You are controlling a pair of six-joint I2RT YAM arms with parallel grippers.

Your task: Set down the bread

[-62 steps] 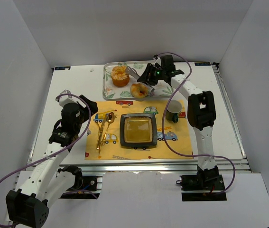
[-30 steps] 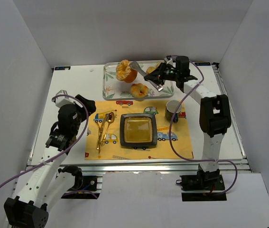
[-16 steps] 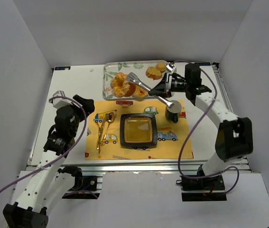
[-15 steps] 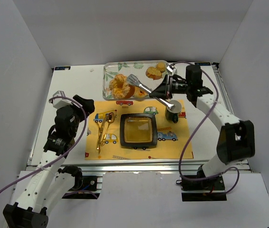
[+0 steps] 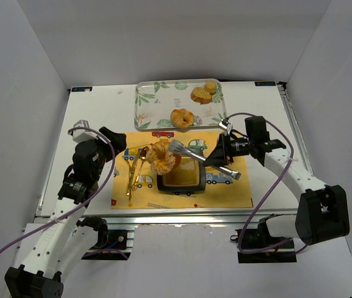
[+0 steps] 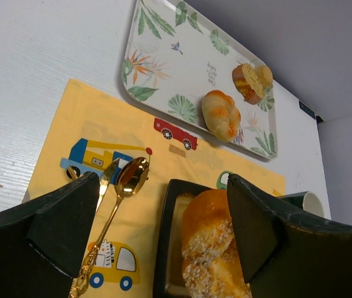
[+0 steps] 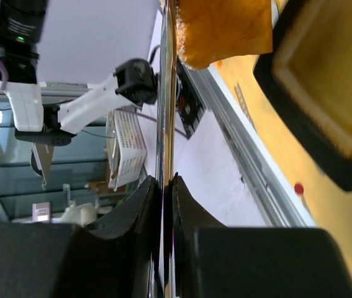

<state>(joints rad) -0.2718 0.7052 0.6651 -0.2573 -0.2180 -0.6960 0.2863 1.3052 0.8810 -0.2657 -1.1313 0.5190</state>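
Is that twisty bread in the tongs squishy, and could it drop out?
Probably squishy and light: the bread looks puffy, so the tongs may dent it. It might slip, since the thin metal tips seem to grip just one side. Its grainy topping could shed onto the black plate below.

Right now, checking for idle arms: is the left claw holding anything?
No, the left claw is open, with nothing between its fingers.

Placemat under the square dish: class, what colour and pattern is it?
The placemat is yellow with small cartoon vehicles, clearest in the left wrist view.
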